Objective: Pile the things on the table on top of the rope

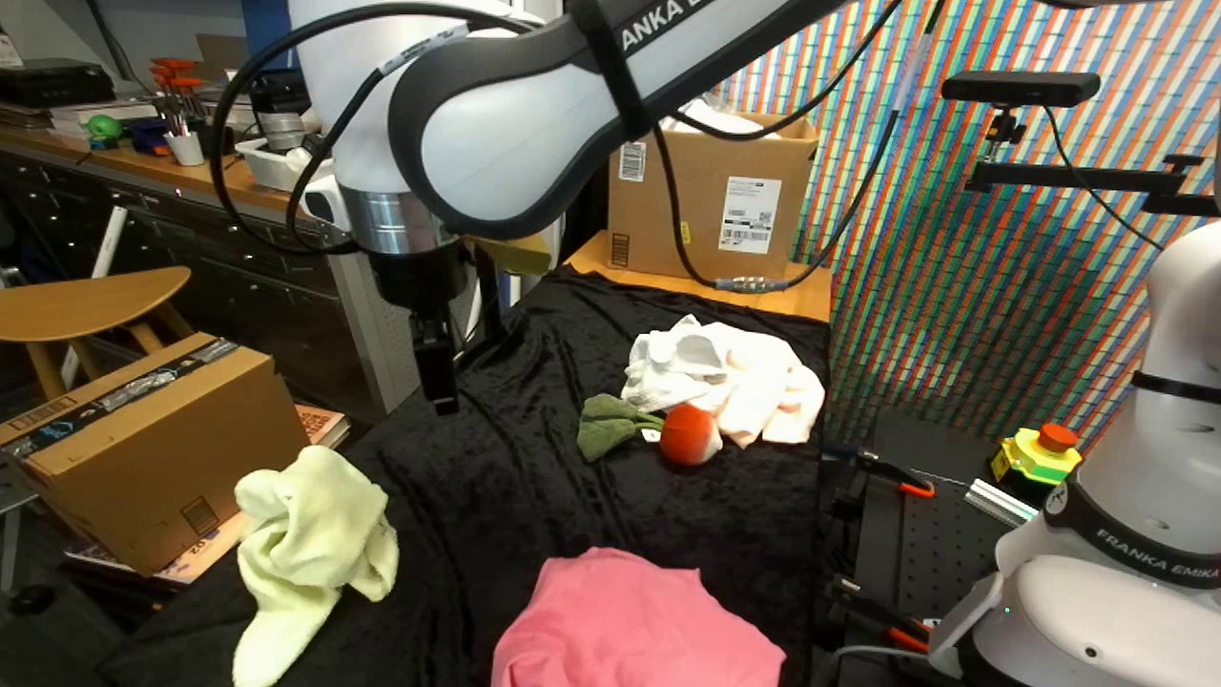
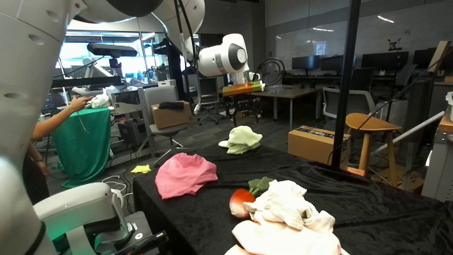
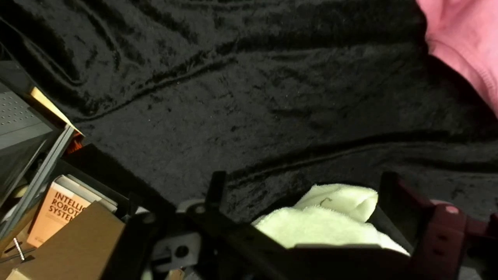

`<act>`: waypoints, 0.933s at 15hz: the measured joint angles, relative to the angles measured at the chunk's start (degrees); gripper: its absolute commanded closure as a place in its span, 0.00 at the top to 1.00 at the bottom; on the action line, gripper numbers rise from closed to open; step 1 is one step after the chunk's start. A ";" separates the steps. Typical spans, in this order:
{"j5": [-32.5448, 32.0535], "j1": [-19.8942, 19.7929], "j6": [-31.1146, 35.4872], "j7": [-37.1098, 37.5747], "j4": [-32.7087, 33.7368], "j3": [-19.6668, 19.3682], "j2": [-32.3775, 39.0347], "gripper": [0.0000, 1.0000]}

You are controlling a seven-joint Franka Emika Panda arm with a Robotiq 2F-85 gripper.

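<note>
No rope shows in the views. A pale green cloth (image 1: 315, 534) lies crumpled at one end of the black-covered table (image 1: 448, 534); it also shows in an exterior view (image 2: 242, 140) and the wrist view (image 3: 323, 227). A pink cloth (image 1: 639, 630) lies bunched near an edge, also seen in an exterior view (image 2: 185, 175). A red-and-white plush vegetable (image 1: 689, 434) with green leaves (image 1: 609, 426) touches a heap of white cloth (image 1: 682, 363) and peach cloth (image 1: 768, 386). My gripper (image 3: 302, 182) is open and empty above the table, the pale green cloth showing below between its fingers.
A cardboard box (image 1: 172, 448) stands beside the table near the pale green cloth. Another box (image 1: 715, 200) stands at the far end. A black pole (image 2: 345, 81) rises by the table edge. The robot base (image 1: 1126, 572) stands at one side.
</note>
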 measured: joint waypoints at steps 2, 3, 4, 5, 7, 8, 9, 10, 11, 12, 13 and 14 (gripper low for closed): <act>0.00 0.60 1.26 1.72 2.55 -0.02 2.83 1.00; 0.00 0.82 1.80 2.50 3.68 -0.02 4.10 1.00; 0.02 1.01 2.26 3.14 4.74 -0.03 5.26 1.00; 0.05 1.18 2.56 3.70 5.74 -0.03 6.29 1.00; 0.21 1.45 3.10 4.64 7.49 -0.03 8.16 1.00; 0.28 1.57 3.41 4.99 8.21 -0.03 8.96 1.00; 0.36 1.67 3.75 5.26 8.81 -0.03 9.73 1.00; 0.41 1.78 4.10 5.45 9.31 -0.03 10.38 1.00; 0.43 1.90 4.47 5.55 9.71 -0.03 11.01 1.00; 0.43 2.03 4.72 5.60 10.07 -0.02 11.55 1.00; 0.43 2.20 4.79 5.61 10.41 -0.02 12.06 1.00; 0.43 2.41 4.85 5.62 10.76 -0.02 12.58 1.00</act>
